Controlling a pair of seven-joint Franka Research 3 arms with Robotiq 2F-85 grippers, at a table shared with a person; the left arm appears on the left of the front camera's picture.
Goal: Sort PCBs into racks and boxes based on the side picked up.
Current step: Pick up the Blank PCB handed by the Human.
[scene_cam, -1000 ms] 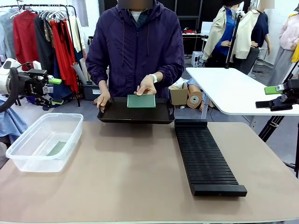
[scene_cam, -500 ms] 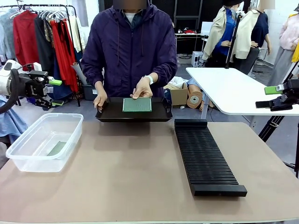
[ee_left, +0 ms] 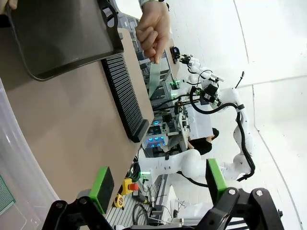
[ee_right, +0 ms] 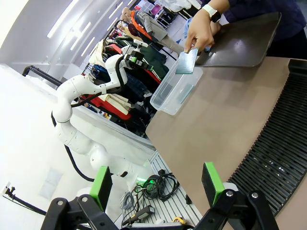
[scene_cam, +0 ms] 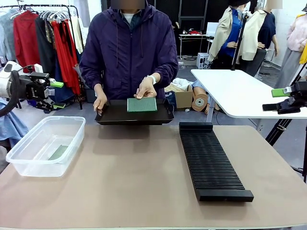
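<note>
Across the table a person's hand holds one green PCB point(scene_cam: 142, 105) over a shallow black tray point(scene_cam: 115, 117), which the other hand grips at its left end. In the right wrist view this PCB point(ee_right: 186, 61) hangs from the fingers beside the tray point(ee_right: 244, 40). Another PCB point(scene_cam: 58, 152) lies in the clear box point(scene_cam: 29, 160) at the left. The long slotted black rack point(scene_cam: 211, 160) lies right of centre. My left gripper point(scene_cam: 57, 94) hovers open beyond the table's left side. My right gripper point(scene_cam: 274, 99) hovers open at the far right. Both hold nothing.
A white table point(scene_cam: 240, 93) stands behind the rack on the right. A clothes rail point(scene_cam: 43, 28) with hanging garments stands at the back left. Cardboard boxes and tape rolls point(scene_cam: 192, 99) sit on the floor behind the table. Bare tabletop point(scene_cam: 129, 172) lies between box and rack.
The person has shifted the tray slightly left and turned the PCB in the hand over it. Neither arm has moved.
</note>
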